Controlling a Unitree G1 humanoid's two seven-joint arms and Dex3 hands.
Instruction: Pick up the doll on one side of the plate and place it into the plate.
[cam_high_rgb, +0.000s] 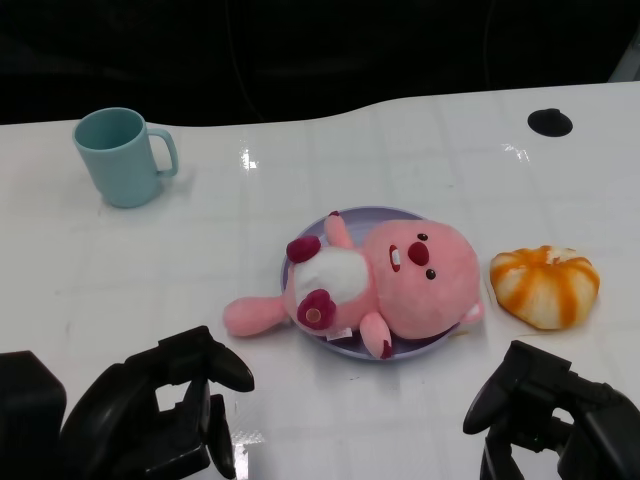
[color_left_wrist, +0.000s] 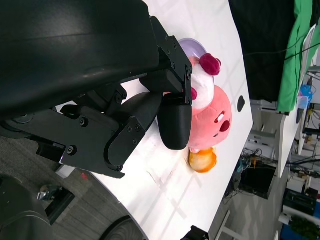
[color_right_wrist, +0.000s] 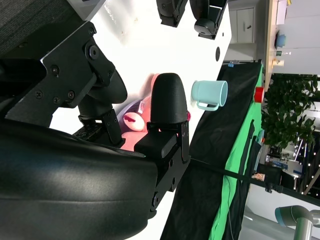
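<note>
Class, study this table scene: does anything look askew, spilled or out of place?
Slightly. The pink doll lies on its back on the purple plate, but overhangs it, its tail sticking out onto the table. The teal mug stands upright; nothing is spilled.

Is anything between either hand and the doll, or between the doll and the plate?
Nothing visible. The doll already lies on the plate, its tail hanging over the rim. Bare table separates it from the left hand and right hand. The cup and orange plush sit off to the sides.
</note>
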